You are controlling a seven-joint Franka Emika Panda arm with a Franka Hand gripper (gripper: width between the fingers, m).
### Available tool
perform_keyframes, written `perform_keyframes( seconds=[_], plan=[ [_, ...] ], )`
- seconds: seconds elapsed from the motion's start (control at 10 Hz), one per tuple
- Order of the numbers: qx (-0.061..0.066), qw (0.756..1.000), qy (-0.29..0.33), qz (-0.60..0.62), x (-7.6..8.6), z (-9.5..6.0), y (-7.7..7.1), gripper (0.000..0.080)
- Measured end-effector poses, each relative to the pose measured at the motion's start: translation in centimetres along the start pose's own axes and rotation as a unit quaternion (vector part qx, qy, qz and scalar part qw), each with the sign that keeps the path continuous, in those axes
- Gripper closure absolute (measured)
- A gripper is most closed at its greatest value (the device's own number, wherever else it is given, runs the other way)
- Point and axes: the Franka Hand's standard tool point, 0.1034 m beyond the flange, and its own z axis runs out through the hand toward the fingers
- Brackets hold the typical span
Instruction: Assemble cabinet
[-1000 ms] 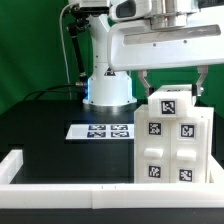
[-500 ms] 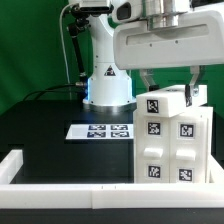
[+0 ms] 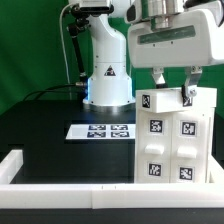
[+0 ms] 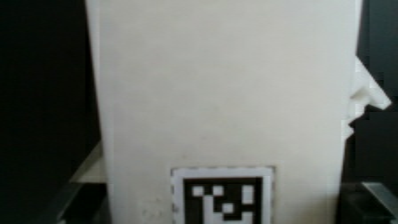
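The cabinet [image 3: 172, 140] is a white blocky box with several black-and-white tags on its front. It stands on the black table at the exterior view's right. My gripper [image 3: 173, 90] comes down from above and is shut on the cabinet's raised top part, one finger [image 3: 157, 80] on each side. In the wrist view a white cabinet panel [image 4: 214, 90] with one tag fills the picture between the jaws of my gripper [image 4: 222, 200]. The fingers show only as dark shapes at the panel's two sides.
The marker board [image 3: 98, 131] lies flat on the table beside the cabinet, toward the exterior view's left. A long white border rail [image 3: 70, 190] runs along the front and up the left side. The robot's white base [image 3: 107, 85] stands behind.
The fingers are still closed from both sides on the cabinet's top part. The hand has turned in place. The cabinet's top now looks slightly turned.
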Motion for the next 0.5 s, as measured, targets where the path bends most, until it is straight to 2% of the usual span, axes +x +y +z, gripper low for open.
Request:
perform_keyframes(
  seconds=[0.5],
  plan=[
    [0.004, 0.986, -0.015, 0.164, -0.22, 0.03, 0.00, 0.0245]
  ],
)
